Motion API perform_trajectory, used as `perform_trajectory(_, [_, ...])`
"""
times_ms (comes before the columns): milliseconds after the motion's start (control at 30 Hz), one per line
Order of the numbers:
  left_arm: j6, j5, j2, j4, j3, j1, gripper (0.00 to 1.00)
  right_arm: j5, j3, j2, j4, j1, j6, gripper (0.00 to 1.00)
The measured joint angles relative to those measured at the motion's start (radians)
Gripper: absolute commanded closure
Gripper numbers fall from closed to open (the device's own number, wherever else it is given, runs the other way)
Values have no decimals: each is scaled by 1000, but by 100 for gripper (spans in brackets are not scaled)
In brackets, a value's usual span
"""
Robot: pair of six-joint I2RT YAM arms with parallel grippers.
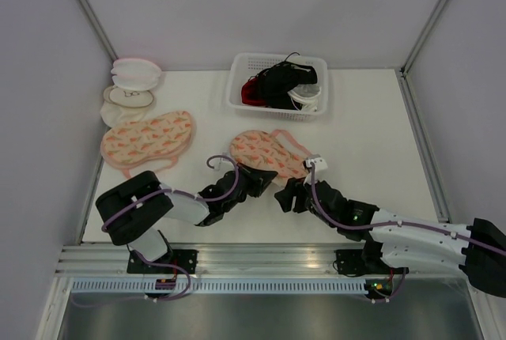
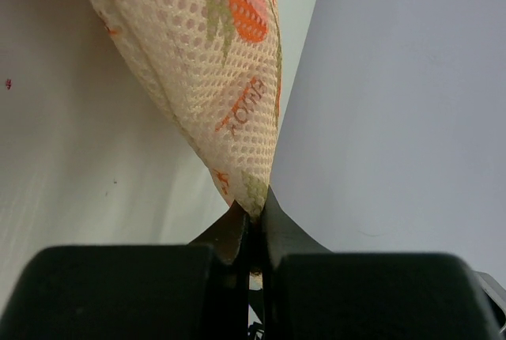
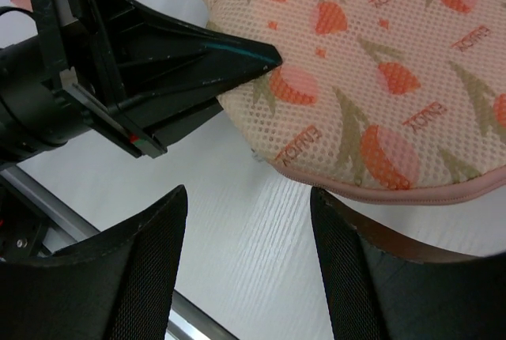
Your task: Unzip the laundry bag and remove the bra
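Observation:
The laundry bag (image 1: 267, 150), a peach-pink mesh oval with orange print, lies closed at the table's middle. My left gripper (image 1: 267, 175) is shut on its near edge. In the left wrist view the fingers (image 2: 253, 209) pinch the tip of the mesh (image 2: 213, 55). My right gripper (image 1: 281, 195) stands open just in front of the bag. In the right wrist view its gap (image 3: 249, 233) holds nothing, and the bag's pink zip seam (image 3: 395, 194) lies just past the right fingertip. The left gripper (image 3: 205, 59) shows there, clamped on the bag (image 3: 371, 79). The bra is hidden.
A second bag of the same print (image 1: 147, 139) lies at the left. Behind it are white-and-pink round cases (image 1: 132, 85). A white basket (image 1: 239, 95) at the back holds black, red and white garments. White walls close in three sides.

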Motion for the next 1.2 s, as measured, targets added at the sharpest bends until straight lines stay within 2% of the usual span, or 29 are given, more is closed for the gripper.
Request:
perform_trajectory(300, [-48, 41, 28, 73, -11, 0, 98, 63, 6, 191, 123, 7, -9, 38])
perform_trajectory(567, [-64, 52, 36, 102, -26, 2, 98, 119, 6, 215, 177, 21, -17, 47])
perform_trajectory(600, [-66, 53, 40, 103, -26, 2, 98, 125, 6, 215, 179, 24, -18, 50])
perform_trajectory(733, [-77, 63, 63, 121, -26, 2, 98, 141, 6, 216, 190, 30, -26, 72])
perform_trajectory(800, [-81, 72, 74, 127, -26, 2, 98, 150, 6, 218, 194, 33, -29, 73])
perform_trajectory(833, [-84, 73, 79, 132, -26, 2, 98, 152, 6, 221, 197, 35, -31, 80])
perform_trajectory(933, [-91, 77, 86, 134, -27, 2, 98, 159, 6, 228, 199, 47, -34, 90])
perform_trajectory(1100, [-92, 79, 87, 145, -29, 2, 98, 176, 10, 225, 188, 64, -34, 100])
perform_trajectory(1200, [-93, 89, 87, 159, -32, 2, 98, 196, 24, 206, 138, 74, -25, 100])
